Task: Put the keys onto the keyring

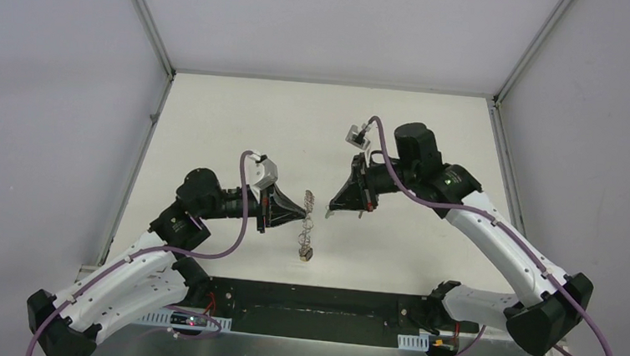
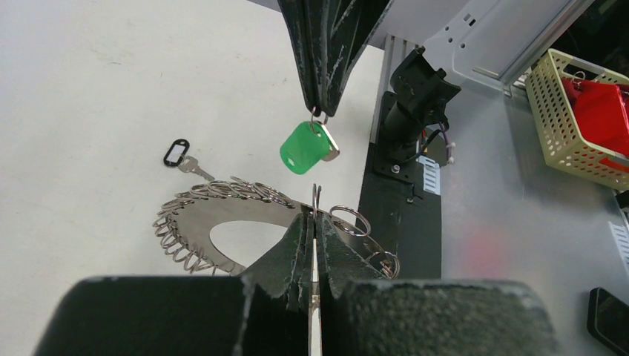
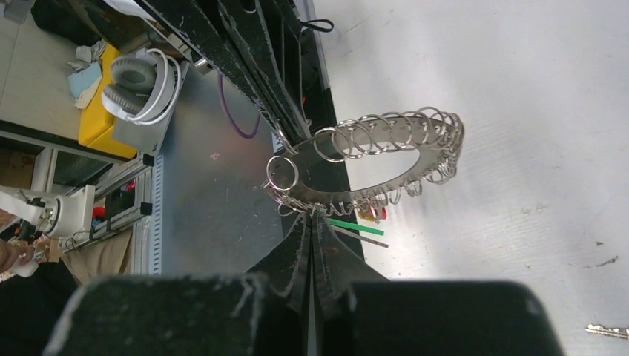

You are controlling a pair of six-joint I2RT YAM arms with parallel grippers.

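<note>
Left gripper (image 2: 314, 216): clenched on the rim of the keyring (image 2: 194, 220), fingers pinching the plate edge among the silver loops. The ring is lifted off the table (image 1: 215, 121) and stands nearly on edge between my two arms.

Right gripper (image 2: 320, 111): clamped shut on the small ring at the head of the green-tagged key (image 2: 304, 148). The tag and blade hang free below my fingertips.

Key relation: the green-tagged key hangs just off the keyring's gripped rim, close to it but not touching. One open loop (image 2: 348, 220) stands out from the rim right beside my left fingers, and in my judgement it is the likely target. The key's long axis hangs roughly crosswise to the ring's plate. The right gripper holds the green-tagged key, so the threading falls to it while the left steadies the ring.

Black-tagged key (image 2: 178, 154): flat on the table, near the keyring's loops on the side away from my left fingers, apart from them, not yet picked up.

Risk: the key may swing and miss the loop.
</note>
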